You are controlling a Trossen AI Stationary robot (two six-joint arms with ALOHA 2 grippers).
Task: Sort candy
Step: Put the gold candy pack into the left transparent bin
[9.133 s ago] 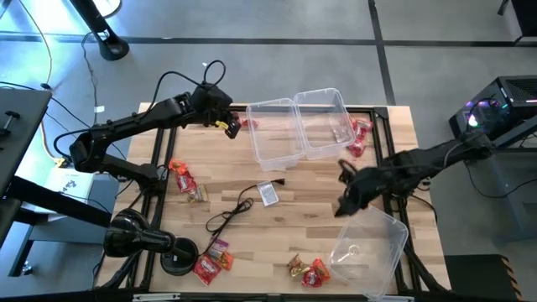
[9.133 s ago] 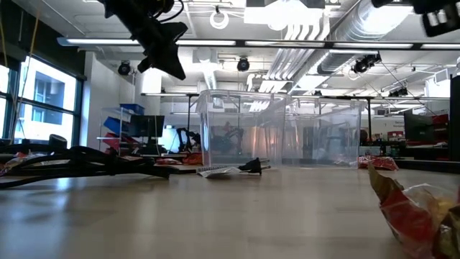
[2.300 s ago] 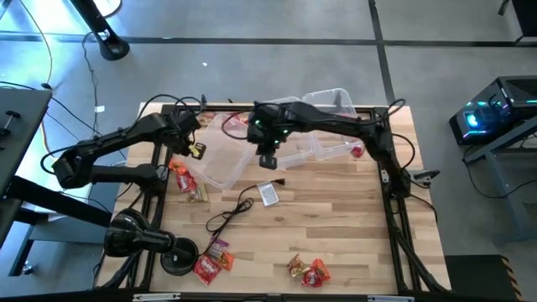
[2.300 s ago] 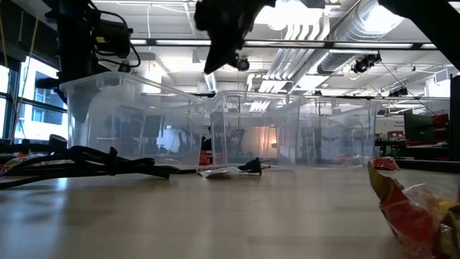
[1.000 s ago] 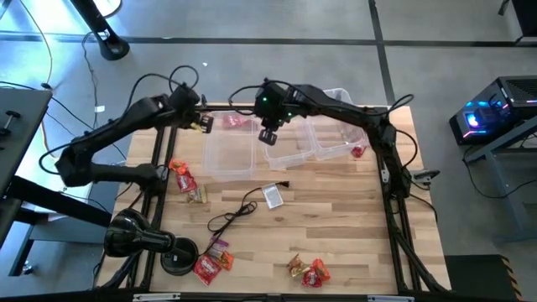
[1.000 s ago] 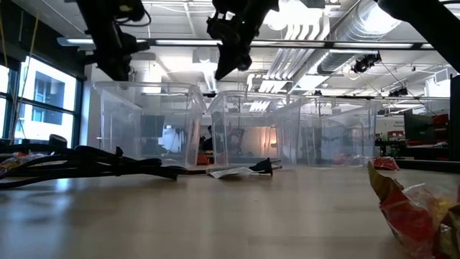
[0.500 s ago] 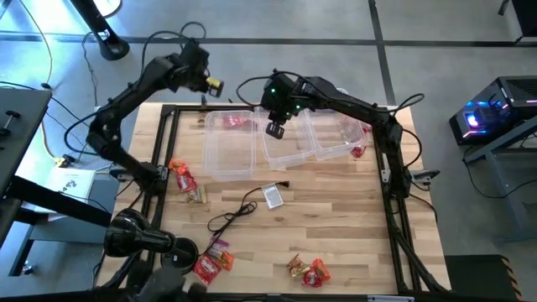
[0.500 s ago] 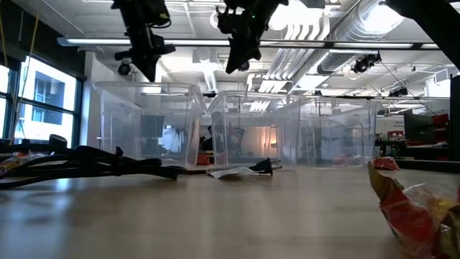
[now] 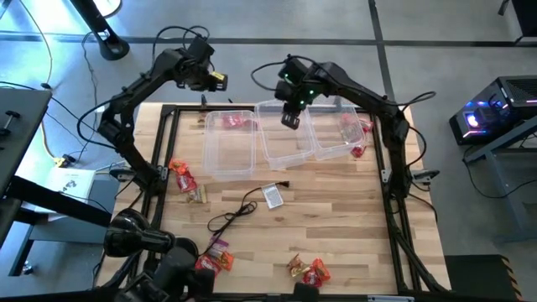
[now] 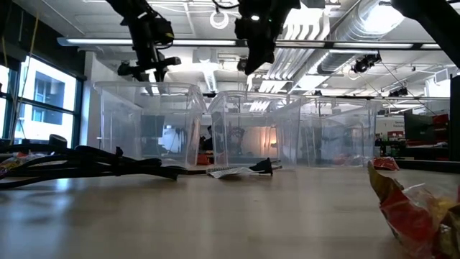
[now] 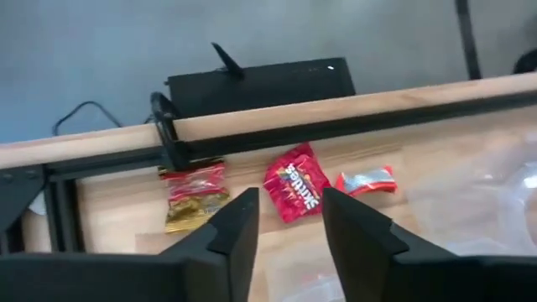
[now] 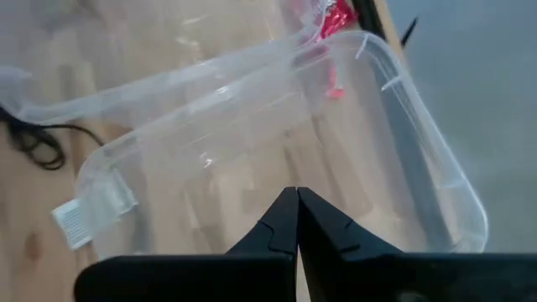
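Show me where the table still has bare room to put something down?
The widest bare wood is the table's right side, between the three clear bins and the candy at the near edge. A smaller patch lies between the black cable and that candy. The bins' row and the left edge are crowded.
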